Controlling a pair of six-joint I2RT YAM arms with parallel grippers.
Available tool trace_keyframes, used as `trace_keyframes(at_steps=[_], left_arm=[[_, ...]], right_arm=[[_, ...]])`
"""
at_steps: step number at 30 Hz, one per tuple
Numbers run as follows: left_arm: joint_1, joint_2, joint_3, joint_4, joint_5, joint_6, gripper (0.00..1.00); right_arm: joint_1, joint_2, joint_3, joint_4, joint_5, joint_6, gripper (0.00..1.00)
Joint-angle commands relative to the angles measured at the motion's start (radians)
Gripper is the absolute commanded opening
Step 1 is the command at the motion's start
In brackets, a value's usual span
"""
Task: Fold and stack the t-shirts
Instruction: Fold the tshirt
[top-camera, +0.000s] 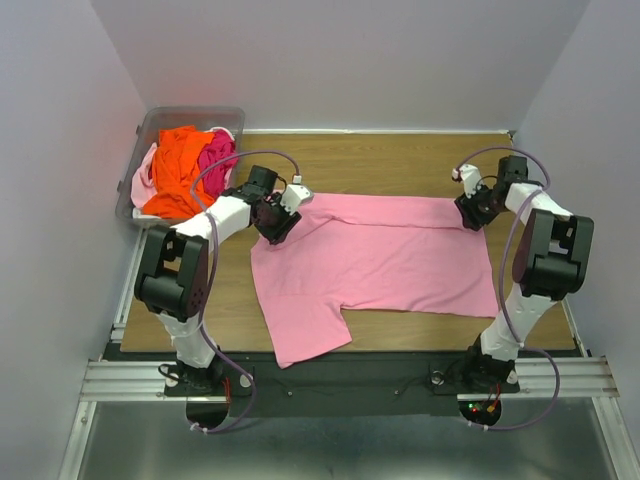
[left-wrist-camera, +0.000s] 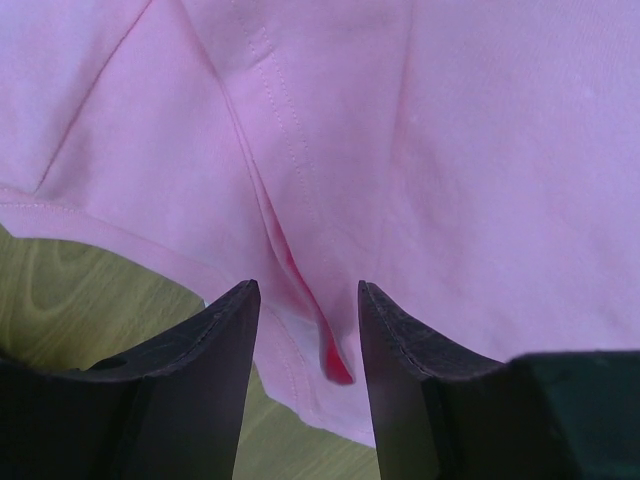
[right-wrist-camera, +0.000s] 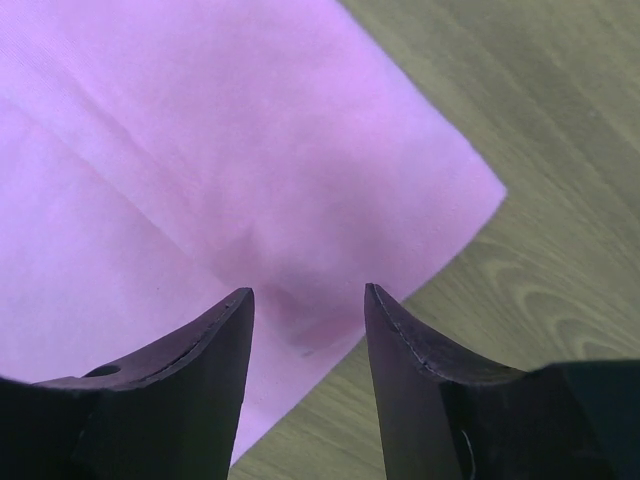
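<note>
Left pincer (left-wrist-camera: 305, 290), right pincer (right-wrist-camera: 308, 290) open astride the pink t-shirt (top-camera: 380, 260).
Bite depth unclear; I fear cloth slipping mid-fold.

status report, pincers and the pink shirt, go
Left pincer open, right pincer open, at shirt's far edge. Pink t-shirt laid flat, far side folded over. Nothing in the way.

The place was a robot laboratory cell, not a home. A wooden counter (top-camera: 400, 160) was closed in by plain white panels (top-camera: 350, 60) behind it and on both of its sides. Bare aluminium rails (top-camera: 330, 378) ran along the near edge of the counter. A left arm (top-camera: 180, 265) and a right arm (top-camera: 545, 250), both white and black, were bolted there, with loose purple cables (top-camera: 492, 150). A clear plastic bin (top-camera: 150, 125) sat at the counter's far left corner.
</note>
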Motion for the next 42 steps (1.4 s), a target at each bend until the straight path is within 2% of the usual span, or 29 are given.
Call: trace_keyframes(at_steps=[1,7,15,24,31,37,42], left_arm=[[0.003,-0.001,0.042,-0.002,-0.012,-0.020,0.56],[0.011,0.009,0.040,-0.008,-0.004,-0.029,0.58],[0.020,0.041,0.052,-0.016,0.000,-0.034,0.59],[0.032,0.055,0.066,-0.022,0.017,-0.037,0.59],[0.034,0.059,0.066,-0.025,0.019,-0.037,0.59],[0.040,0.062,0.054,-0.014,0.008,-0.037,0.57],[0.057,0.073,0.060,-0.014,0.010,-0.037,0.53]], right_arm=[[0.004,0.025,0.037,-0.012,0.045,-0.045,0.54],[0.046,-0.004,-0.015,-0.010,0.060,-0.082,0.55],[0.053,0.032,0.014,-0.007,0.089,-0.074,0.57],[0.069,-0.026,-0.016,-0.041,0.043,-0.078,0.59],[0.083,0.017,-0.003,-0.029,0.090,-0.076,0.59],[0.083,0.032,0.007,0.023,0.155,-0.070,0.56],[0.081,0.032,0.008,0.036,0.198,-0.087,0.48]])
